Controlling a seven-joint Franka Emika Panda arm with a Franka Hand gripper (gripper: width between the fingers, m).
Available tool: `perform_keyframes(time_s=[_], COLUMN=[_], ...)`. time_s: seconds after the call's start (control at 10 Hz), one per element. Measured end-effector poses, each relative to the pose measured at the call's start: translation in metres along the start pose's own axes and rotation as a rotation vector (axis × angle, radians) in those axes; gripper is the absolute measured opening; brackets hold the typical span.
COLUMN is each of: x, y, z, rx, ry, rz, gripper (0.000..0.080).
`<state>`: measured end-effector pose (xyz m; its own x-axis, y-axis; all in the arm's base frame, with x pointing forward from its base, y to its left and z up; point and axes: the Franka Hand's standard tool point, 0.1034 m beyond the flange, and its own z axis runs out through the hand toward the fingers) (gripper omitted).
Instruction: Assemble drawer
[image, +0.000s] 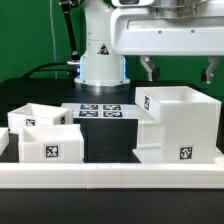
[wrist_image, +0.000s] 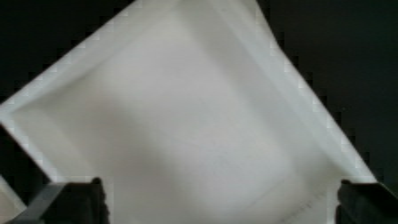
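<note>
From where I stand, the job looks barely started. The big cube-like housing (image: 185, 125) sits on the desk (image: 110, 138) toward the exterior view's right, close behind the long white border wall (image: 110, 178). The two small trays are over on the exterior view's left, well apart from it. The farther tray (image: 35, 118) and the nearer tray (image: 50, 148) sit side by side, open tops up, neither one inside anything. Between the two groups, further back, lies the marker board (image: 100, 110).

The arm (image: 150, 30) hangs over the housing with its jaws spread wide and holding nothing, one on each side above the top rim and clear of it. The wrist view is filled with a pale white surface (wrist_image: 178, 110). I take this to be the housing's hollow inside, though it is too soft to be sure.

So no part is joined yet. Both trays have yet to go into the housing, and I'd guess the housing gets gripped first.
</note>
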<state>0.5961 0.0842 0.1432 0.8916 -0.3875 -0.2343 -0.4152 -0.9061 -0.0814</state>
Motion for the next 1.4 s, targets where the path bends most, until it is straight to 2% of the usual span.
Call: perform_keyframes(time_s=[0.2, 0.4, 0.6, 0.8, 1.0, 1.1, 1.3, 1.4], x=[-0.008, 0.003, 0.001, 0.001, -0.002, 0.003, 0.017, 0.019], y=[0.026, 0.056, 0.052, 0.058, 0.097, 0.112, 0.135, 0.142], z=[-0.002, -0.006, -0.005, -0.004, 0.006, 0.01, 0.015, 0.02], rx=[-0.015, -0.022, -0.022, -0.03, -0.071, -0.083, -0.099, -0.097], ry=[-0.004, 0.0, -0.002, 0.005, 0.041, 0.065, 0.131, 0.127], rz=[-0.156, -0.255, -0.245, -0.318, -0.514, -0.572, -0.653, -0.641], gripper=[0.0648, 0.0648, 0.0648, 0.0648, 0.0648, 0.0648, 0.0648, 0.0648])
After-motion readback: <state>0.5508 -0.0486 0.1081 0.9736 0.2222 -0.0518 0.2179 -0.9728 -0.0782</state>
